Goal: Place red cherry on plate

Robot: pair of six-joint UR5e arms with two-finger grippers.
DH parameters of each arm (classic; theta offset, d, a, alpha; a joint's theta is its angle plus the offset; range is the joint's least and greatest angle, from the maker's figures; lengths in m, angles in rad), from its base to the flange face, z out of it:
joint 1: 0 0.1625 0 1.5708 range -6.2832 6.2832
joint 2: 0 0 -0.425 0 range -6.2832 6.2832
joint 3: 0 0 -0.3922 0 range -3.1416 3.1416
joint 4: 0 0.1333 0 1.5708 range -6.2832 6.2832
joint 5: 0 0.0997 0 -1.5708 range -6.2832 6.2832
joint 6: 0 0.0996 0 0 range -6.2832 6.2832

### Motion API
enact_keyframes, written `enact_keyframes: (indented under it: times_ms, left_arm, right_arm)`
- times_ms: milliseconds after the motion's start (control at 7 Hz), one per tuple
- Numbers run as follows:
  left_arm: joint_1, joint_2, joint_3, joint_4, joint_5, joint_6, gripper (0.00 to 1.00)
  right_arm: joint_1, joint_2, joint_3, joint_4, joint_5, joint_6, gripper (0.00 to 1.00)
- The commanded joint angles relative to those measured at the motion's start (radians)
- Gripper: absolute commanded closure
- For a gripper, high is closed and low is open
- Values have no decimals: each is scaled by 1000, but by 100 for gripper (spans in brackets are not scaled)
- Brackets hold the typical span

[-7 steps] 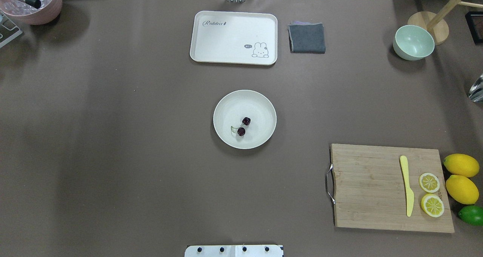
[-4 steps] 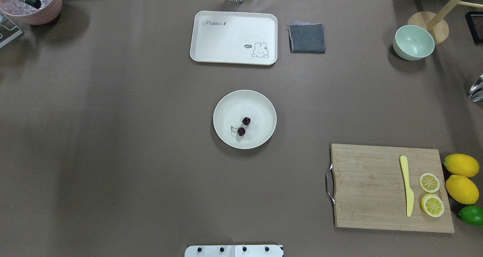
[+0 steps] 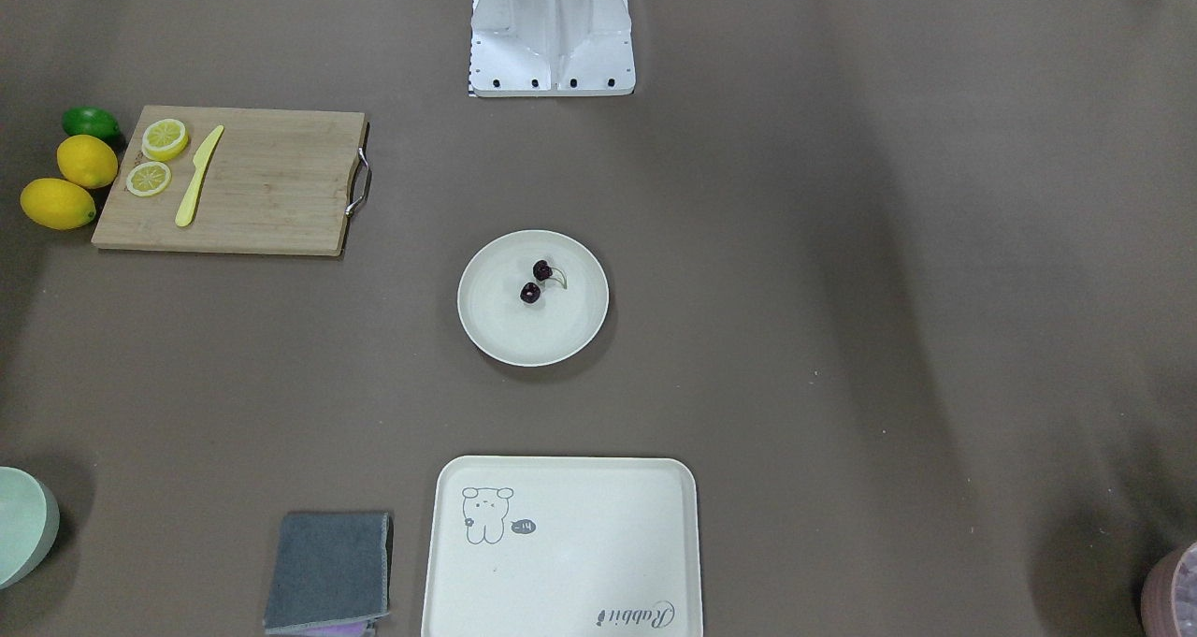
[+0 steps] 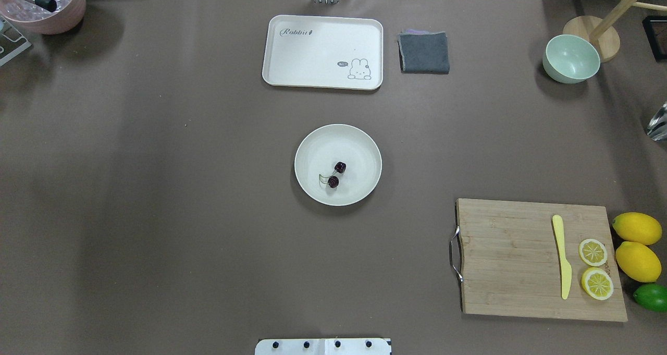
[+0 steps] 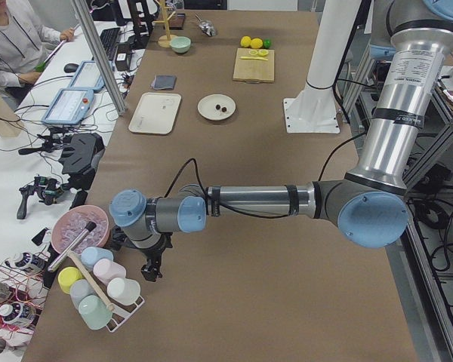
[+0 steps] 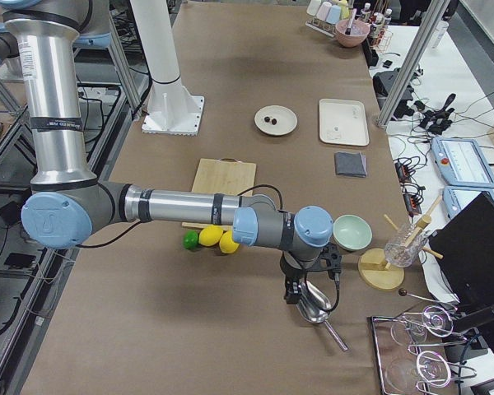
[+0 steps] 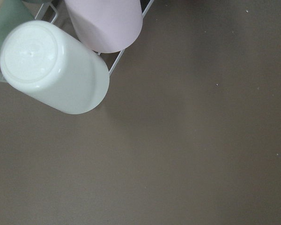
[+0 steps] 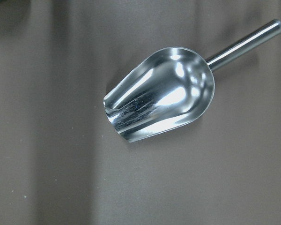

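Note:
The red cherry (image 4: 333, 181), two dark glossy fruits on pale green stems, lies inside the round cream plate (image 4: 359, 146) at the table's middle; it shows too in the front-facing view as cherry (image 3: 541, 269) on plate (image 3: 505, 324). No gripper is near it. My left gripper (image 5: 152, 264) hangs low at the table's left end beside a cup rack, seen only in the left side view; it is open. My right gripper (image 6: 300, 290) hovers over a metal scoop (image 8: 159, 93) at the right end; it is open too.
A cream rabbit tray (image 4: 323, 51) and grey cloth (image 4: 423, 52) sit beyond the plate. A green bowl (image 4: 571, 59) is far right. A cutting board (image 4: 510, 256) holds a yellow knife and lemon slices, with lemons (image 4: 637, 228) and a lime beside. Upturned cups (image 7: 56, 70) fill a rack.

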Motion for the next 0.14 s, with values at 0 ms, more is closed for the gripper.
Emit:
enact_keyframes:
  times_ms: [0]
  left_arm:
    - [1, 0, -2, 0, 0, -2, 2]
  right_arm:
    - [0, 0, 2, 0, -5, 3, 0]
